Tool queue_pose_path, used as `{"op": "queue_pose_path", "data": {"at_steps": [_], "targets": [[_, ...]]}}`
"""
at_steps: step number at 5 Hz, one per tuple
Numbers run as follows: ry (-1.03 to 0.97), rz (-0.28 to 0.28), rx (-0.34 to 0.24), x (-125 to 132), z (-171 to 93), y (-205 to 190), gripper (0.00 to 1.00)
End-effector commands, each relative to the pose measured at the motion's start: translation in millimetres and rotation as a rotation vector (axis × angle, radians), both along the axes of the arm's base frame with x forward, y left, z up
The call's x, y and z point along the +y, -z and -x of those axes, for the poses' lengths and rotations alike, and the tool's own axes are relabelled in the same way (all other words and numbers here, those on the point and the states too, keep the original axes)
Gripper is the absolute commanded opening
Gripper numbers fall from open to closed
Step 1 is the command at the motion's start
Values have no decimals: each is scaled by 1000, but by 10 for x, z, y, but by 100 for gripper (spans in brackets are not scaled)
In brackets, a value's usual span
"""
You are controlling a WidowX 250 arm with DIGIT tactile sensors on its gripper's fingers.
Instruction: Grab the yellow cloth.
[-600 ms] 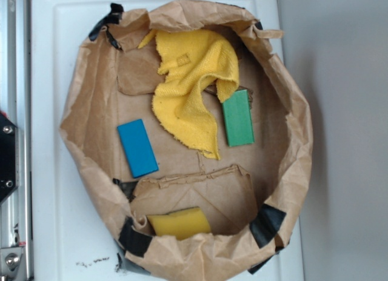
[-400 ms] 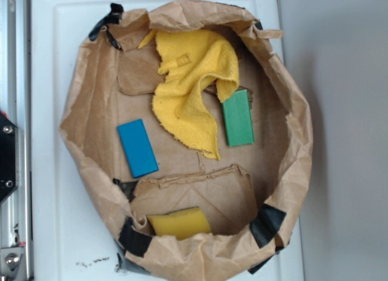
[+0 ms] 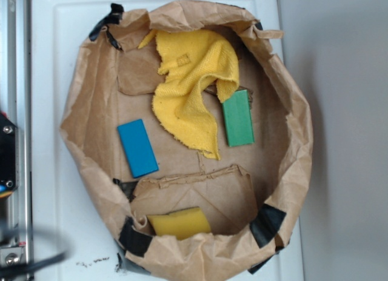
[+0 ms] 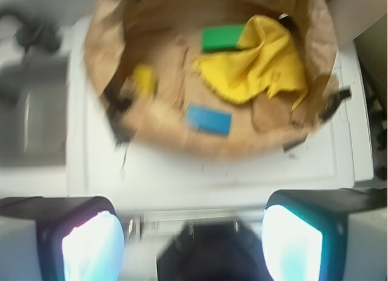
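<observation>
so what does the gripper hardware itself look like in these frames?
In the wrist view the gripper has two dark, blocky fingers with glossy pale pads that glare whitish-cyan. The exterior view catches only a black arm part with screws and a blurred dark cable.

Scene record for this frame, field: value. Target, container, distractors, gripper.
target: yellow cloth, crumpled, upper middle of the bag floor
container: brown paper bag, rolled open, on white surface
distractors: blue block; green block, the cloth overlapping its top; yellow sponge near the bottom
gripper: jaws apart, empty, outside the bag
</observation>
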State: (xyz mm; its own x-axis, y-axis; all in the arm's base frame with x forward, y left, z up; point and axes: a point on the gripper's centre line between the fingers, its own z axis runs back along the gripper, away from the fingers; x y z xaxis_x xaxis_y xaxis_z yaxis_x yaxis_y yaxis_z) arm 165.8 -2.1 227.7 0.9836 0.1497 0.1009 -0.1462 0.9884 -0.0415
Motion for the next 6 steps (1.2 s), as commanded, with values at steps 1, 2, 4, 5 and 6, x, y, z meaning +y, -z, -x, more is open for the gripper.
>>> {"op": "queue_pose_path", "data": {"at_steps": [1,2,4,5,6], "targets": [[-294,-88,-28,582,-965,464,100],[-294,-88,-28,582,-965,464,100],[-294,-88,-28,582,-965,464,100],[-276,-80,-69,668,-1066,905,100],[-239,-92,-98,722,-1129,1220,100]]}}
